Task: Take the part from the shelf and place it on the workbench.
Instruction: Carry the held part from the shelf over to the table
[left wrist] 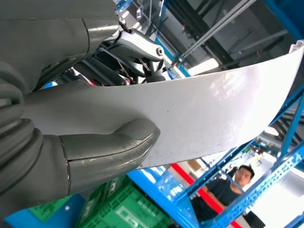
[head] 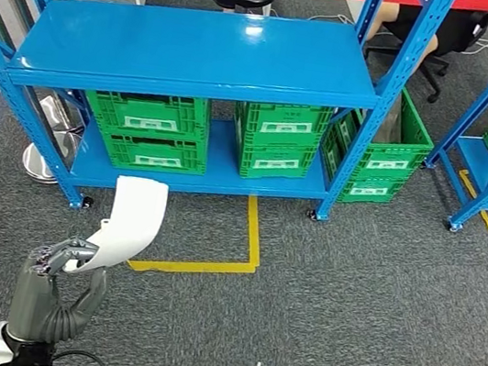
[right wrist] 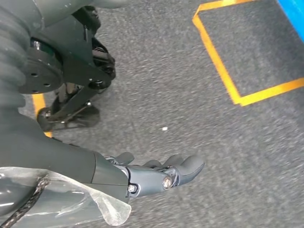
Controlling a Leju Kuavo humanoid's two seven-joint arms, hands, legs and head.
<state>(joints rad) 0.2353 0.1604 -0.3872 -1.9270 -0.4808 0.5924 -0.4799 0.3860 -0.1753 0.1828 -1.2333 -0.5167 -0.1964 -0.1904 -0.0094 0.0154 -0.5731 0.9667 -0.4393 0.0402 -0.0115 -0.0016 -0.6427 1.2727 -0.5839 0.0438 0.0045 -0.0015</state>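
The big blue shelf (head: 198, 55) runs off the frame at the top and left, so its upper levels are hidden. Its middle board is bare, and the green crates (head: 154, 132) on the bottom board are half tucked under it, so you can't see what's in them. There's someone seated behind the rack, mostly blocked by the posts. On the grey carpet a yellow tape line (head: 245, 248) marks a corner.

The white curved part (head: 128, 220) is off the shelf, held up over the carpet in front of the rack. The left hand (head: 56, 288) pinches its narrow lower end, thumb (left wrist: 107, 152) pressed on one face, fingers (left wrist: 136, 47) on the other. The right hand (right wrist: 157, 173) hangs low over the floor, holding nothing, fingers stretched out side by side.
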